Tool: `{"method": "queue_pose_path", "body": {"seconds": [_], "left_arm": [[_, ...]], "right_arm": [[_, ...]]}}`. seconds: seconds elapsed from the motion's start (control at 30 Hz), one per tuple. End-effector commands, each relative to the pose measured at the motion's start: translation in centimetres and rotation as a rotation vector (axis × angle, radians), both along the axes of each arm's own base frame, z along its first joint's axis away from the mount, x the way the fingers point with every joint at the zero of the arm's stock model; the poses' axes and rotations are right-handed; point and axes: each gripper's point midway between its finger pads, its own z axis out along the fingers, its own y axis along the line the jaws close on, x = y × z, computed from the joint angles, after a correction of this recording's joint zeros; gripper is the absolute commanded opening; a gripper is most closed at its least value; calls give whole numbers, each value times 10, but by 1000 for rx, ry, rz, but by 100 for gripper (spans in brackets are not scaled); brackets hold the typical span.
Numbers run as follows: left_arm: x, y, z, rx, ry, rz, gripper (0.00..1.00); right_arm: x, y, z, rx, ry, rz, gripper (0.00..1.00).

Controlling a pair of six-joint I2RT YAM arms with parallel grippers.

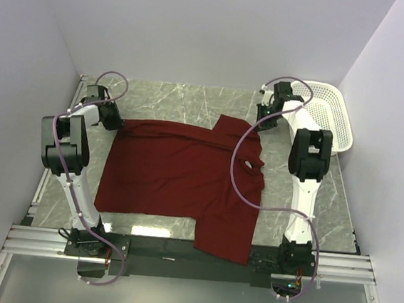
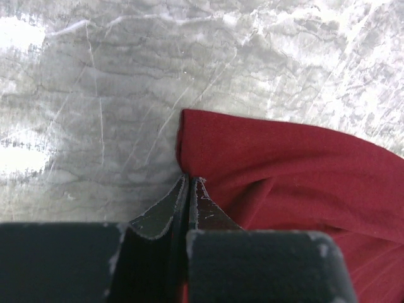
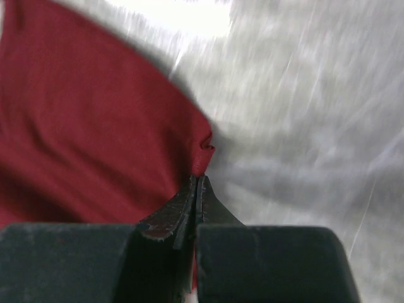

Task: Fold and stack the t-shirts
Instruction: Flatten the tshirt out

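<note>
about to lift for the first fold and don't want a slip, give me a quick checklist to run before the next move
1. Left gripper shut on the t-shirt corner: ok.
2. Right gripper shut on the shirt's edge: ok, though that view is blurred.
3. Shirt flat on the table: not ok; its right side is rumpled and its near part lies past the front edge.
4. Basket apart from the shirt: ok.
5. Right arm's cable free of the cloth: cannot tell; it loops over the shirt.
</note>
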Motion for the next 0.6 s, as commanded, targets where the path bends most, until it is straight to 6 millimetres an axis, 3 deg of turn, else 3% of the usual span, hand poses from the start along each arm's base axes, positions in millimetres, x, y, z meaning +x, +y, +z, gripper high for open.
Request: {"method": "queue_pose_path", "body": {"seconds": [0.0, 0.23, 0.4, 0.5, 0.57], "left_arm": [[3, -1, 26, -3, -65, -11, 6], [3, -1, 28, -4, -65, -13, 6], [15, 1, 37, 0, -87, -13, 6], [25, 3, 39, 2, -91, -12, 12], [33, 5, 38, 8, -86, -11, 20]], "right_arm": [[1, 1, 46, 37, -128, 27, 0], [18, -9, 54, 49, -164, -16, 0], [38, -3, 83, 76, -230, -10, 0], [40, 0, 89, 89, -245, 8, 0], [43, 0, 96, 102, -272, 7, 0]]}}
